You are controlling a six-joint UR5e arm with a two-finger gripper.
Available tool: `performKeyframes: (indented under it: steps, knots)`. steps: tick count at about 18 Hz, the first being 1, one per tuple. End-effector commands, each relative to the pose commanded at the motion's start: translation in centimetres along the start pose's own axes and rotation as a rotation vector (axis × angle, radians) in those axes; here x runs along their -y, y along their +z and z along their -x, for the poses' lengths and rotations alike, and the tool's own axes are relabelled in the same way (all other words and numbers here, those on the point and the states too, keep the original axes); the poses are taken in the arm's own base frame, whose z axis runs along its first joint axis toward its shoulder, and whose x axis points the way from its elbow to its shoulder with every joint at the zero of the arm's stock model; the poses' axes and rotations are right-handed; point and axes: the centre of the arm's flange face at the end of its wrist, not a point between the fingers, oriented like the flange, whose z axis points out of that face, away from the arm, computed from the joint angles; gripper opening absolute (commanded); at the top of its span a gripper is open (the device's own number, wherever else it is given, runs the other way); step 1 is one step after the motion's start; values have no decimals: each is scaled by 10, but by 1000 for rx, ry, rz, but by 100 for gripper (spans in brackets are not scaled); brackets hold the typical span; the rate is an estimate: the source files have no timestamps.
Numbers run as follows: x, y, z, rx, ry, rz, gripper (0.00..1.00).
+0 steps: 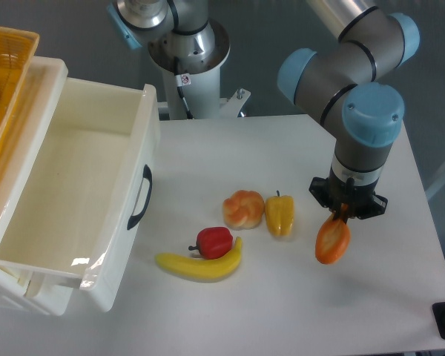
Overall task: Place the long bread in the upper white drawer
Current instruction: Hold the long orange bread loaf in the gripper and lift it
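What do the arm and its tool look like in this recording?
The arm has thick grey tubular links with light blue round joint caps. Below its wrist sits a compact black tool on a dark flange. The silver base column carries a small red-and-white sticker, and a thin black cable runs down its front.

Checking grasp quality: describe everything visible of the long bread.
The long bread shows as an orange oval with paler streaks, seen nearly end-on, glossy like plastic. It hangs below the gripper, which is closed on its upper end, and looks lifted above the white table, right of the yellow pepper. Nothing else touches it.
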Motion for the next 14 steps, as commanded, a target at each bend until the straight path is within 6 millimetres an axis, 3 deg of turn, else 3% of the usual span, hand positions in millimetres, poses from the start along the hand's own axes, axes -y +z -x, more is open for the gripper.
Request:
performKeyframes:
  steps: [9,14]
  knots:
    - [0,-11,-2,21,-50,10,2]
    - [8,-46,-41,33,-42,-17,3]
